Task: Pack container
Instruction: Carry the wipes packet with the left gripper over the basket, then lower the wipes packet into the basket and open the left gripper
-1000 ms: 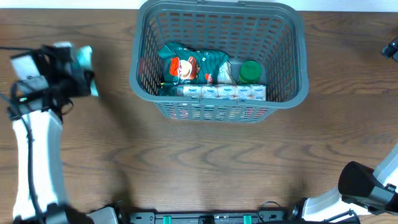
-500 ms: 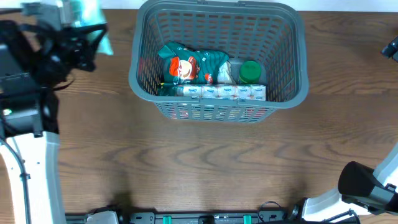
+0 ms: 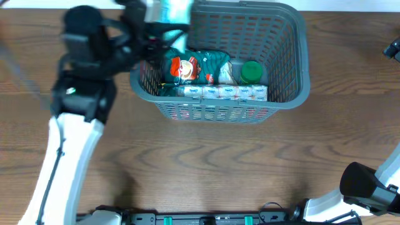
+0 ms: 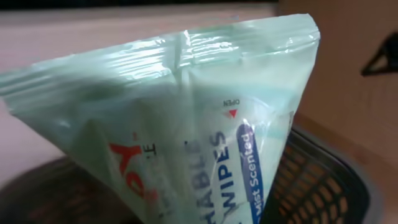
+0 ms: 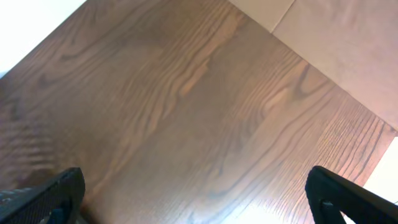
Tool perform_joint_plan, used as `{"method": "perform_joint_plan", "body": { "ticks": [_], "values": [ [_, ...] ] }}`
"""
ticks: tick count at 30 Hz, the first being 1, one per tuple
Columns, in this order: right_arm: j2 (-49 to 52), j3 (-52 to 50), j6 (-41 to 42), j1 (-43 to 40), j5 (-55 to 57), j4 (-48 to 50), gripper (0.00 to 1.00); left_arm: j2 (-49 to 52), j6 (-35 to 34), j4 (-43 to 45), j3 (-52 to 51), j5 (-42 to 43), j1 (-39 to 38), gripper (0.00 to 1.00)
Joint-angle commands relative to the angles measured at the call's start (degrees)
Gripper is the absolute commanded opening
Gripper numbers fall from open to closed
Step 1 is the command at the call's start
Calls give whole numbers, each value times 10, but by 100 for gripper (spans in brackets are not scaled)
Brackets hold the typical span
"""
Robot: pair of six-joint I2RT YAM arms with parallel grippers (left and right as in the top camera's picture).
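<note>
The dark grey slotted container [image 3: 294, 56] stands at the back middle of the table. It holds a green snack bag [image 3: 190, 65], a row of white tissue packs [image 3: 225, 92] and a green-capped bottle [image 3: 251, 72]. My left gripper [image 3: 153, 25] is over the container's back left corner, shut on a pale green pack of wipes [image 3: 167, 11], which fills the left wrist view [image 4: 186, 124] with the container rim [image 4: 323, 180] below it. My right gripper [image 5: 196, 193] is open and empty over bare wood; its arm base shows at the front right [image 3: 369, 187].
The brown wooden table [image 3: 206, 162] spreads in front of the container. A dark object [image 3: 392, 47] sits at the far right edge.
My left arm has swung right from the table's left side, carrying the pack of wipes up and over the container's left rim. The right arm has not moved.
</note>
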Motion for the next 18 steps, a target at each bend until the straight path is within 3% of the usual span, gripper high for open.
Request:
{"method": "perform_joint_plan", "body": {
  "ticks": [1,10,18],
  "values": [
    [-1,3,5,-5,4,0,99,39,-7,13,14,8,-36,6],
    [-1,3,5,-5,4,0,99,119,-7,54,14,8,-111,6],
    [-1,3,5,-5,4,0,99,151,-4,53,14,8,-121,6]
  ]
}}
